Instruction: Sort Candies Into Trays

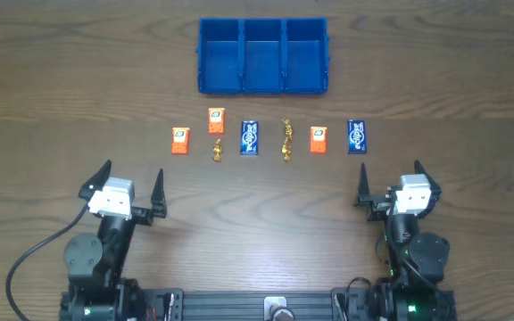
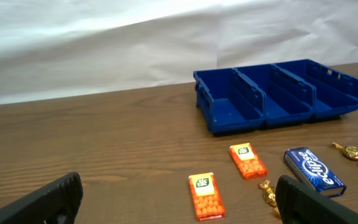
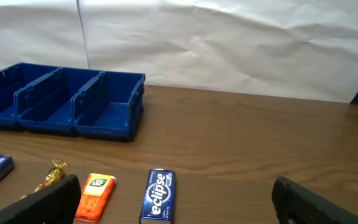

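A blue three-compartment tray (image 1: pixel 262 86) stands at the back centre, with nothing in the compartments. In front of it lies a row of candies: orange boxes (image 1: pixel 179 141) (image 1: pixel 215 120) (image 1: pixel 318 140), blue packs (image 1: pixel 251 137) (image 1: pixel 357 136) and gold-wrapped sweets (image 1: pixel 218 151) (image 1: pixel 286 127) (image 1: pixel 286 151). My left gripper (image 1: pixel 128 185) is open near the front left, short of the row, holding nothing. My right gripper (image 1: pixel 391 183) is open at the front right, just short of the right blue pack (image 3: pixel 158 196). The left wrist view has the tray (image 2: pixel 235 127) and the nearest orange box (image 2: pixel 205 196) ahead.
The wooden tabletop (image 1: pixel 61 89) stretches bare to either side of the tray and the candy row. A white backdrop (image 3: pixel 229 43) rises behind the table's far edge. A black cable (image 1: pixel 25 259) loops beside the left arm's base.
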